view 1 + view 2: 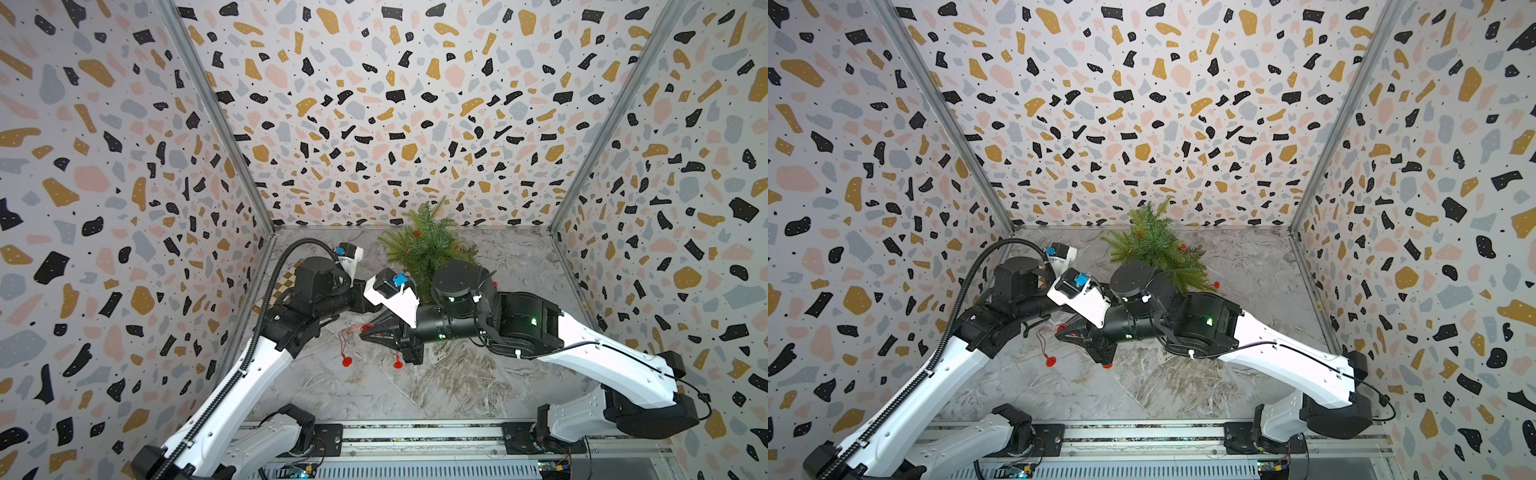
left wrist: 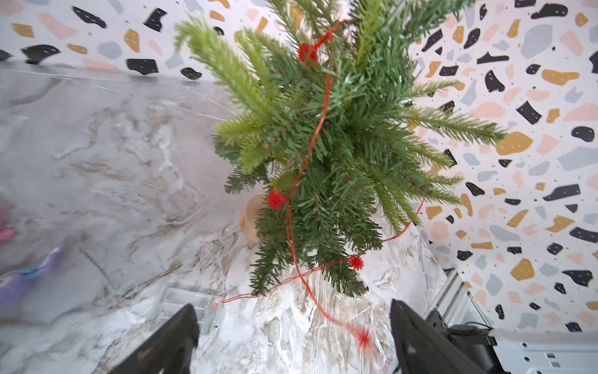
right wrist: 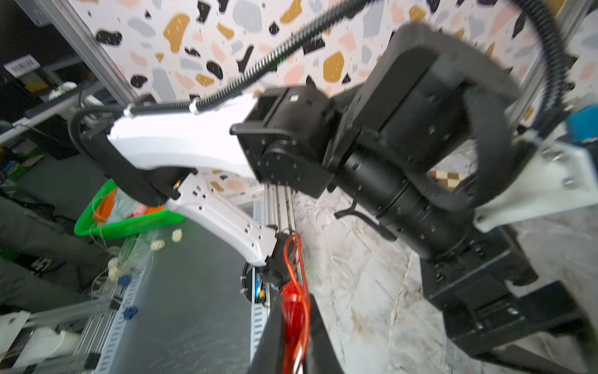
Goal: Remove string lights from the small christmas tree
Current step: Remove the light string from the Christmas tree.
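Our right arm comes in from the rail (image 1: 415, 432) with its forearm raised and nearly level. The wrist is turned so that the right gripper (image 1: 365, 334) points across toward our left arm. Its jaws are pinched narrow on a bunch of the string lights (image 3: 293, 311), and red wire loops out past the fingertips in the right wrist view. Below those tips, in both top views, loose wire drops to two red bulbs (image 1: 347, 361); we cannot tell whether they touch the surface.

Our left arm is bent at the elbow and reaches inward. The right arm's wrist camera covers the left gripper in both top views. In the left wrist view the left gripper (image 2: 291, 346) stands wide, gripping nothing. A strand of wire runs through the gap, with one blurred bulb close to one finger. Straight ahead of it stands the small christmas tree (image 2: 323, 155), with wire wound down its branches. The clear box (image 2: 187, 301) lies just beside the other finger.

The table (image 1: 436, 390) is grey marble-patterned, closed on three sides by speckled walls (image 1: 395, 104). The tree stands near the back wall, beyond the right wrist. A checkered board (image 1: 286, 286) lies under the left arm, and a blurred pink-and-purple toy (image 2: 16, 285) lies off to the left gripper's side. Open marble runs from under the right gripper back to the rail.
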`<state>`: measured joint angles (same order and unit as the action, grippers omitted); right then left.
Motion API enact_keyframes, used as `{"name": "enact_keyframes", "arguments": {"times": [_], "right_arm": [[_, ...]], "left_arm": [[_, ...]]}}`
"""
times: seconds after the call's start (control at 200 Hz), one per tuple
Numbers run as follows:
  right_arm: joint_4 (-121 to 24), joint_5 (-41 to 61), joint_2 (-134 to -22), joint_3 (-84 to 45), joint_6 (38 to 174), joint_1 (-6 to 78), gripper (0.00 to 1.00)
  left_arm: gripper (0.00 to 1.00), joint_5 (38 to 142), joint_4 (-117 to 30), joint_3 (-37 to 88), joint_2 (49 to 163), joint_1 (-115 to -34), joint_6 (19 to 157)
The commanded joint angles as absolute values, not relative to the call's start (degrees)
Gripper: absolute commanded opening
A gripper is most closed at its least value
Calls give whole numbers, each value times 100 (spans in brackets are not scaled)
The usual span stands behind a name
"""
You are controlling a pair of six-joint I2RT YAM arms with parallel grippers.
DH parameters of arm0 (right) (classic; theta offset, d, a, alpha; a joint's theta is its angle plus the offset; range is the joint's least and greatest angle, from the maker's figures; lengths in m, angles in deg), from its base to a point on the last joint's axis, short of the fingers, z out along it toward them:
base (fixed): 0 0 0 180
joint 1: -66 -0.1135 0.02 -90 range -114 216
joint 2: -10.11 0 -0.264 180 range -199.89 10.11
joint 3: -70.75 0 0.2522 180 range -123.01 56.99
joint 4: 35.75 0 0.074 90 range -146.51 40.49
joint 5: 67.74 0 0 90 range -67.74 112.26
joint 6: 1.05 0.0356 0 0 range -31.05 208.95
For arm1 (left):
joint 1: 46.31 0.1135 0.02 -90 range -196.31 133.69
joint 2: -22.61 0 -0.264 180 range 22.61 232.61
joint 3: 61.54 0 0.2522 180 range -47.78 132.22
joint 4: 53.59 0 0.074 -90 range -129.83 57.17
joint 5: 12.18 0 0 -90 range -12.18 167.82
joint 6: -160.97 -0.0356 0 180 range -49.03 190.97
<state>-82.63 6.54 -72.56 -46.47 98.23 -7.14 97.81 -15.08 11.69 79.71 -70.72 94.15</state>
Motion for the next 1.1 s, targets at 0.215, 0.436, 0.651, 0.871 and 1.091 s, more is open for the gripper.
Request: {"name": "enact_keyframes", "arguments": {"times": [0.215,0.436,0.651,0.871,1.091], "right_arm": [[-8619,933,-7349,-5221,9511,-725,0],[-8537,965,-7421,-5148,9414,-715,0],[-8461,978,-7379,-5002,9411,-718,0],[-8305,965,-7259,-4760,9449,-719,0],[-8280,978,-7257,-4756,9431,-713,0]], "left_arm": [[95,10073,-1434,1135,7905,-6978,9513],[95,10592,-1517,678,7780,-6967,9894],[93,11196,-2252,-32,7689,-7000,10942],[91,11266,-2793,-377,7589,-7214,11488],[85,11283,-3760,-739,8057,-7312,12040]]}}
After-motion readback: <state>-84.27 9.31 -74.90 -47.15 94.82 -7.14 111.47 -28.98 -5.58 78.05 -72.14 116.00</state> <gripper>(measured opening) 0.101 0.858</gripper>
